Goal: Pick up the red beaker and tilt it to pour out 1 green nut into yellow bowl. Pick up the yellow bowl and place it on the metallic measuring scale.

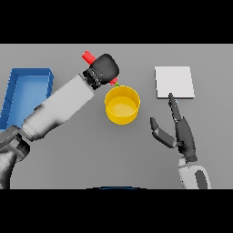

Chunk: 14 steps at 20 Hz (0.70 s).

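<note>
Red beaker [88,56] tilted, seemingly over yellow bowl [122,105] on grey table [82,150]

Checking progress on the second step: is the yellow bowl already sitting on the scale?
No, the yellow bowl stands on the grey table, apart from the pale square scale, which has nothing on it.
</note>
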### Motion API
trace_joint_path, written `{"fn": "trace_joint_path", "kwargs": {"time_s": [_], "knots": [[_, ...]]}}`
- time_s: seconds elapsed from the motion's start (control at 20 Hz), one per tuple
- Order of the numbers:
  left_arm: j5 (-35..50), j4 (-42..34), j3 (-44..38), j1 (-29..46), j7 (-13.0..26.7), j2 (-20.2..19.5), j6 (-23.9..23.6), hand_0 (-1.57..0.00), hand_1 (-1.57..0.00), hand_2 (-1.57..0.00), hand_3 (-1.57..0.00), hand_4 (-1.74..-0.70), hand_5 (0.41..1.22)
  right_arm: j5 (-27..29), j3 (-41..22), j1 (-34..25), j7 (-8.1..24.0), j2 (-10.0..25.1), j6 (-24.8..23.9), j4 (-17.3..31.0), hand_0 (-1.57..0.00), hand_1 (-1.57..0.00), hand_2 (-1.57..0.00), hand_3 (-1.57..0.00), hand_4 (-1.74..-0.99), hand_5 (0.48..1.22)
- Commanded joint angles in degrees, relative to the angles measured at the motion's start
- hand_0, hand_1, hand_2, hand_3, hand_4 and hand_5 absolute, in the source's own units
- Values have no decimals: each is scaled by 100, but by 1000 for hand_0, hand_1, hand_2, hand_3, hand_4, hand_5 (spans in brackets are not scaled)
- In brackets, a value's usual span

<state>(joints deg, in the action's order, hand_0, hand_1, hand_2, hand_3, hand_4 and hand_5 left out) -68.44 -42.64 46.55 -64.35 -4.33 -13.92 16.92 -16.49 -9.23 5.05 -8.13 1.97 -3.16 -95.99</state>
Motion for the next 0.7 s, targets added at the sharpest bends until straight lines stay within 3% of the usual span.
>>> {"fn": "trace_joint_path", "kwargs": {"time_s": [0.0, 0.1, 0.25, 0.45, 0.65], "knots": [[-100, 75, 77, -69, -62, 10, -45, -1571, -1571, -1571, -1571, -1723, 1220, 31, -15, 43, -20, -23, 22, -17, 1, 1, 1, 1, -1063, 697], [-299, 172, 214, -104, 17, 87, -112, -1571, -1571, -1571, -1571, -1729, 1220, 19, 25, 6, 82, 4, -3, -5, 1, 1, 1, 1, -1058, 696], [-501, 132, 349, -151, 18, 148, -196, -1571, -1571, -1571, -1571, -1735, 1221, 160, 34, 16, -77, -50, 52, -29, 1, 1, 1, 1, -1063, 699], [-911, 224, 679, -243, 1, 282, -387, -1571, -1571, -1571, -1571, -1736, 1221, -69, -27, 39, 32, -104, -117, -15, 1, 1, 1, 1, -1065, 684], [-1319, 299, 1048, -455, -129, 344, -211, -1571, -1571, -1571, -1571, -1733, 1221, -111, -6, -8, -58, -75, -163, 11, 1, 1, 1, 1, -1077, 676]]}}
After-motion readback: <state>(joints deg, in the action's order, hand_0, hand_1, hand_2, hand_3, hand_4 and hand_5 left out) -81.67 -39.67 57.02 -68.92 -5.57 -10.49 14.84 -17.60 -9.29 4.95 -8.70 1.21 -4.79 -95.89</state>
